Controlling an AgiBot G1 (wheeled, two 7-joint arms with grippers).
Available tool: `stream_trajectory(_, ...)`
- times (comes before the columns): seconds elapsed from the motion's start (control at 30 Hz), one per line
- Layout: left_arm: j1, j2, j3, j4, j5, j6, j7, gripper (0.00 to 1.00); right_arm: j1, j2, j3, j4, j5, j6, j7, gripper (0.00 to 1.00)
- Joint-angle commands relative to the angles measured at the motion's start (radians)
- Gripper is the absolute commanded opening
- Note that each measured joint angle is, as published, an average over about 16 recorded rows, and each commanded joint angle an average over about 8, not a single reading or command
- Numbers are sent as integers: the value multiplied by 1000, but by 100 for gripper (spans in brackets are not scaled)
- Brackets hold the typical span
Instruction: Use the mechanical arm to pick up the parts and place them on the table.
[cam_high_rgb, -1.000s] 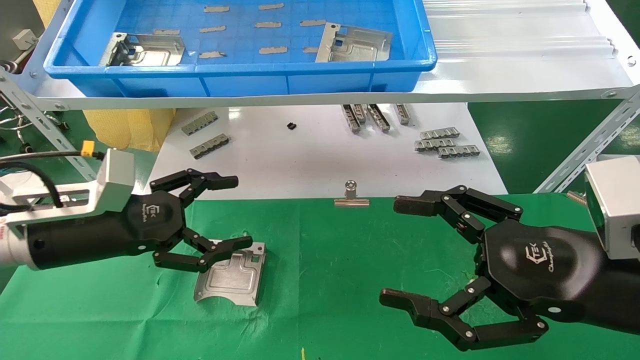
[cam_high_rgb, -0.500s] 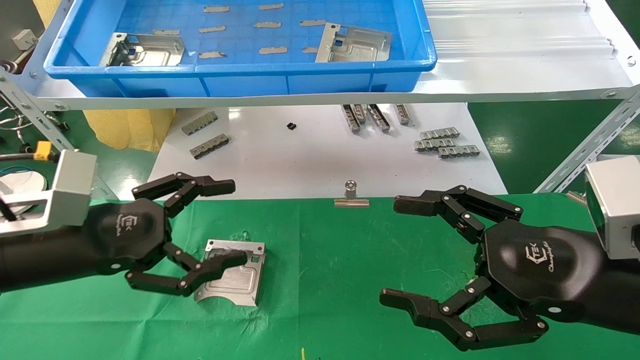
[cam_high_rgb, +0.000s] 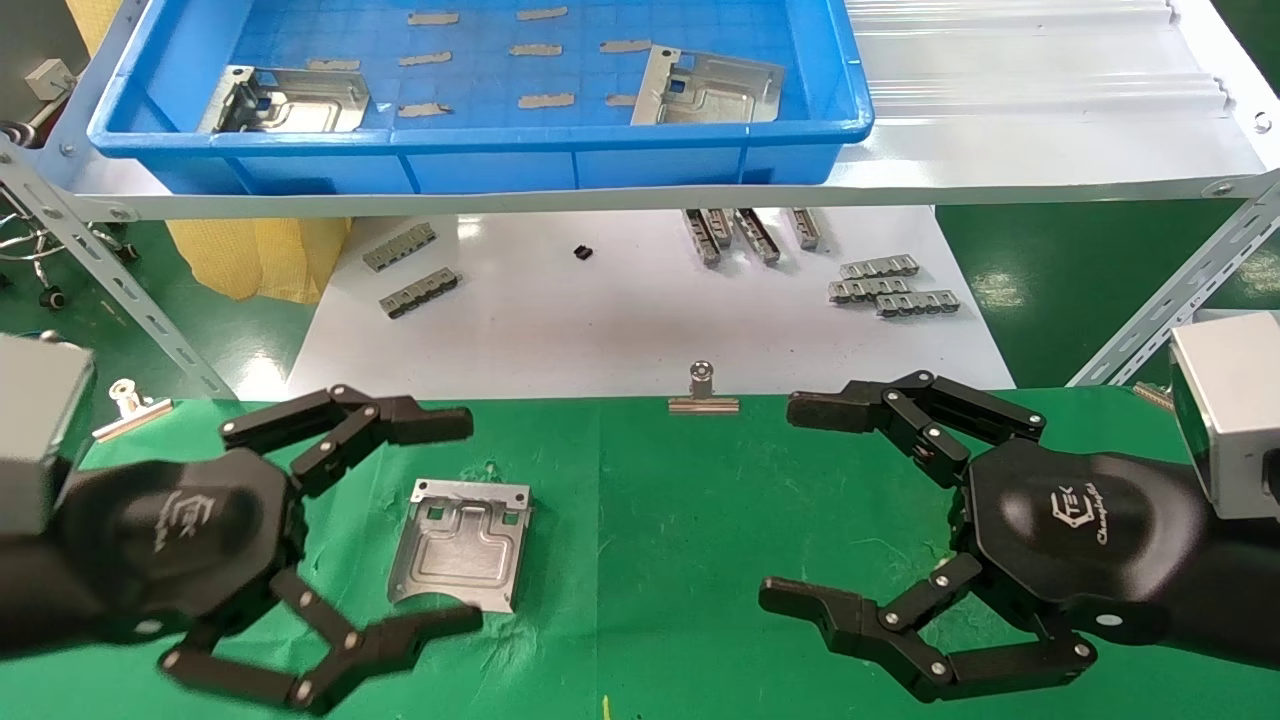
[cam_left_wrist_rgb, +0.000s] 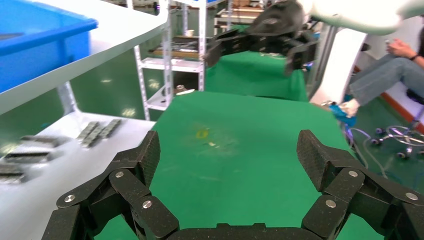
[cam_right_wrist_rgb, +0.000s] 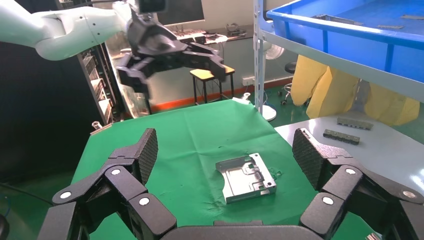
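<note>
Moved: left claw (cam_high_rgb: 395, 525), pulling back toward the near left, fingers spread wide and now clear of the part (cam_high_rgb: 460, 543) they were above half a second ago. Part: one plate lying flat on the green worktop (cam_high_rgb: 650, 500), released. Two more plates (cam_high_rgb: 290, 98) are sitting in the blue bin (cam_high_rgb: 480, 135) on the shelf. Right claw (cam_high_rgb: 775, 505): hovering over the worktop's right side, fingers splayed, holding nothing.
</note>
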Motion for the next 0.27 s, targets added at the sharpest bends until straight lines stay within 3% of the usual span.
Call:
stream_trajectory(0.03,20,-14,-16,-42,-11,-4,-24,100,0,0,0,0,0,0,0,100)
stream_trajectory(0.27,56,-37,-43,-117,-32,-9,-61,100,0,0,0,0,0,0,0,100)
